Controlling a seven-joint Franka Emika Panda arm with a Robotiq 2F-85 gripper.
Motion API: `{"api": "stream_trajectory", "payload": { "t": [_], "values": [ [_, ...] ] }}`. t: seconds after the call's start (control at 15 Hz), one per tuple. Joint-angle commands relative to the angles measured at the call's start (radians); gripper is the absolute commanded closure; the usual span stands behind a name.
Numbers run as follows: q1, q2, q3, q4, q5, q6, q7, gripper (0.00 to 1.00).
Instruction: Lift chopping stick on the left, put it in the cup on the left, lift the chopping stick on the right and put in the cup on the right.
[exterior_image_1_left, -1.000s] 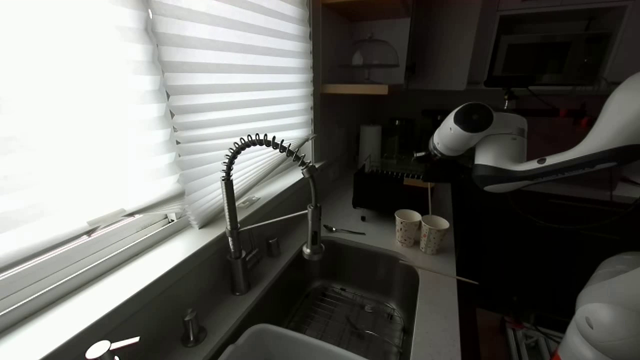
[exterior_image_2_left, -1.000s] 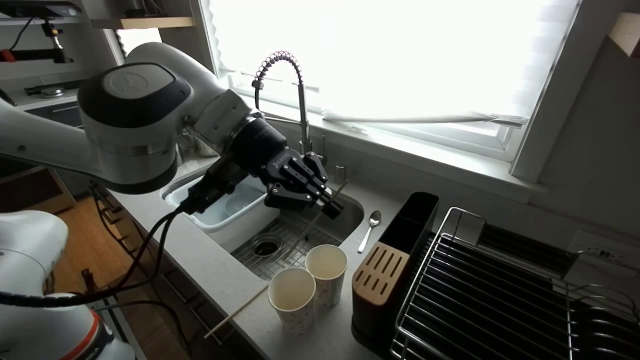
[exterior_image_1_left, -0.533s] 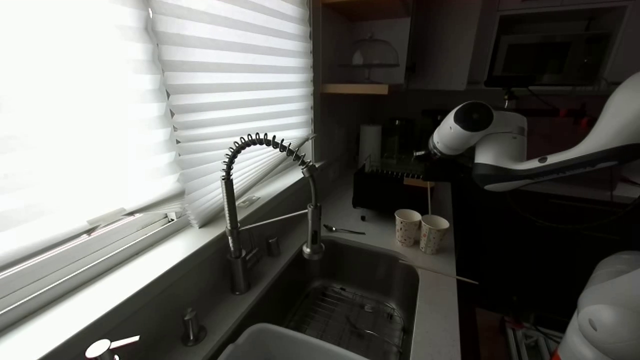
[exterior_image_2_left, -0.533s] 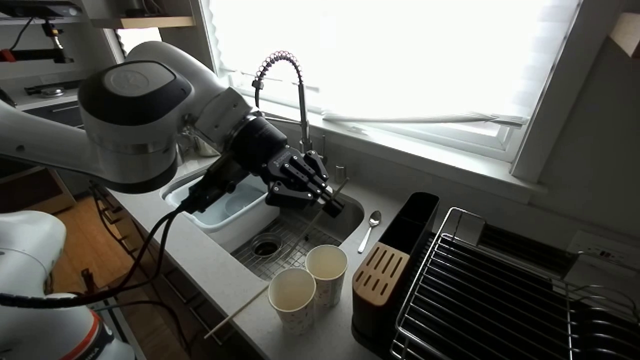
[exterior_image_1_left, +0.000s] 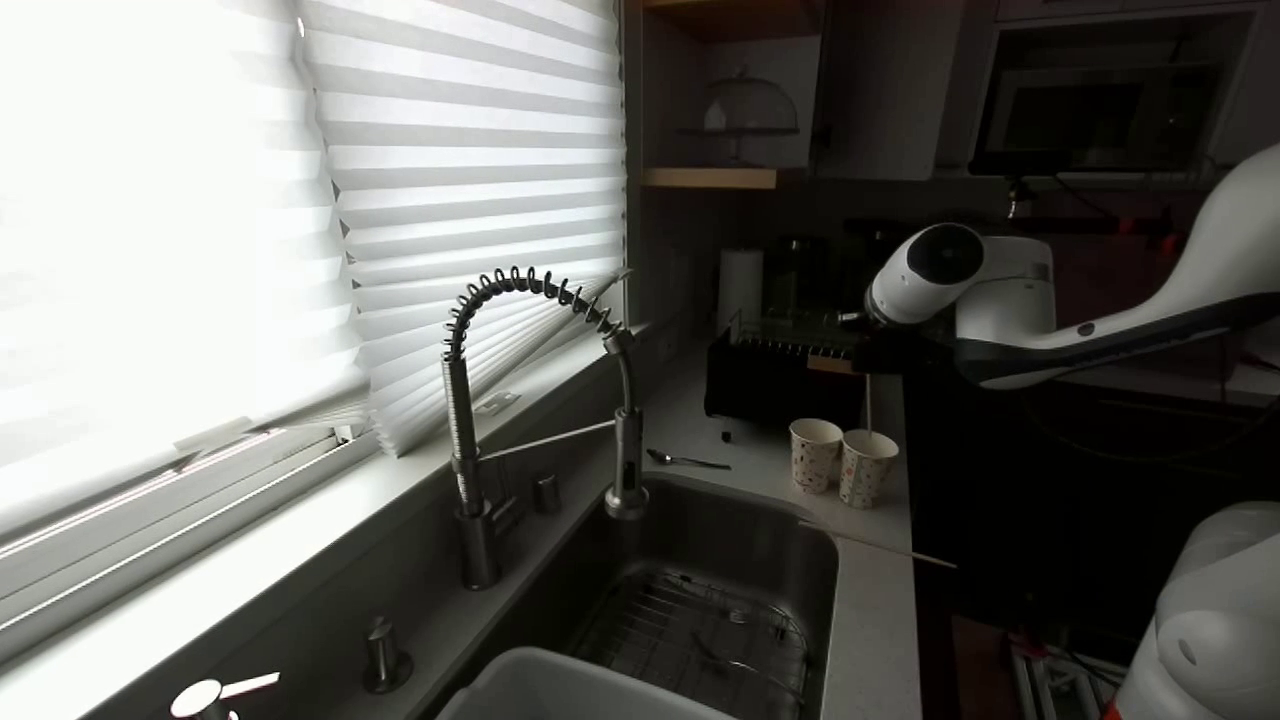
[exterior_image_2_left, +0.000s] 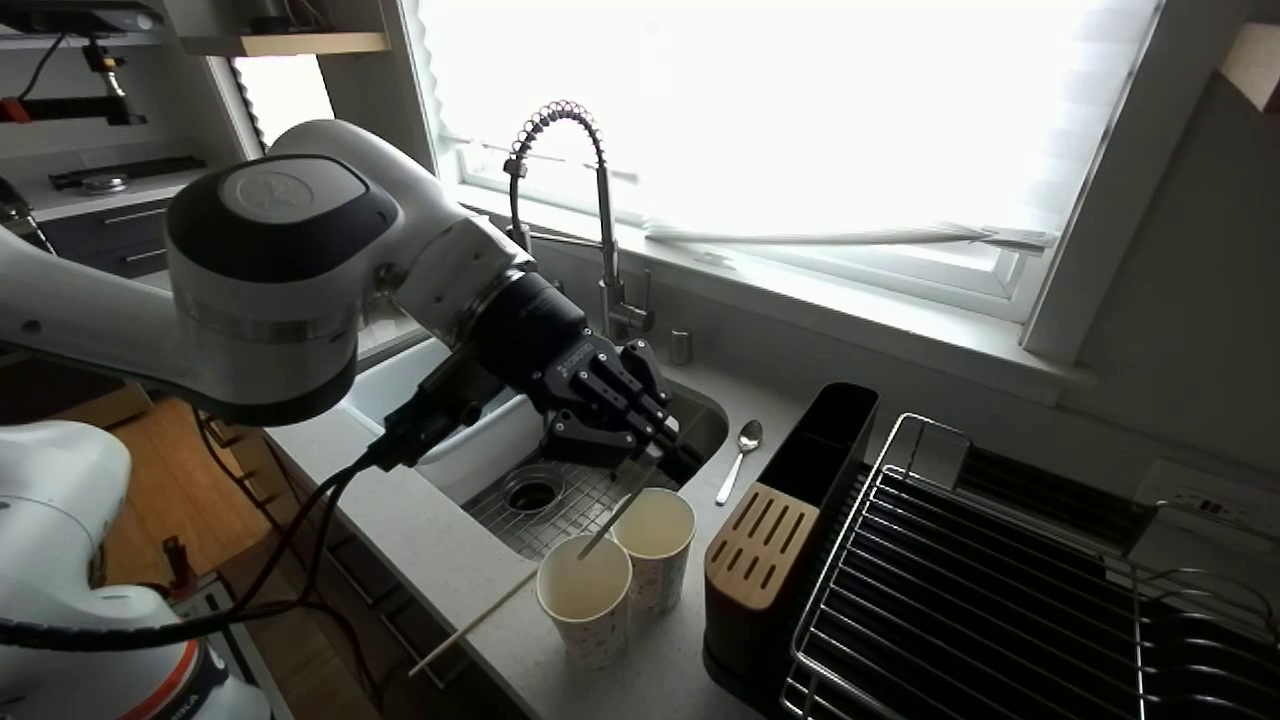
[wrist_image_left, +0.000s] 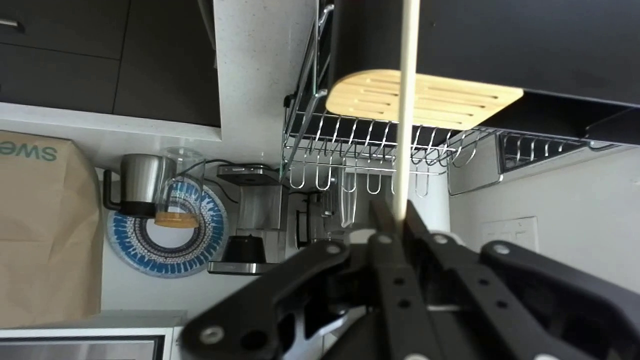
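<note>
Now gripper (wrist_image_left: 399, 212) is lowering, jaws clamping tight on chopping stick (wrist_image_left: 406, 105); tip is reaching mouth of cup (exterior_image_2_left: 590, 612) nearer counter (exterior_image_2_left: 400, 510) edge, so first release is probably nearing; second stick (exterior_image_2_left: 472, 624) is lying across that edge.

Room above window-side cup (exterior_image_1_left: 814, 462); slotted block (exterior_image_2_left: 785, 515) beside.

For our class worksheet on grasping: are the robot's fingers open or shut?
Shut: in the wrist view, the fingers pinch the chopping stick between them.
</note>
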Motion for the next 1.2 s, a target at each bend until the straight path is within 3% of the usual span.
{"api": "stream_trajectory", "payload": {
  "t": [0.0, 1.13],
  "values": [
    [0.043, 0.017, -0.044, -0.015, -0.041, -0.019, 0.072, 0.98],
    [0.100, 0.112, -0.066, -0.040, -0.155, -0.142, 0.202, 0.98]
  ]
}}
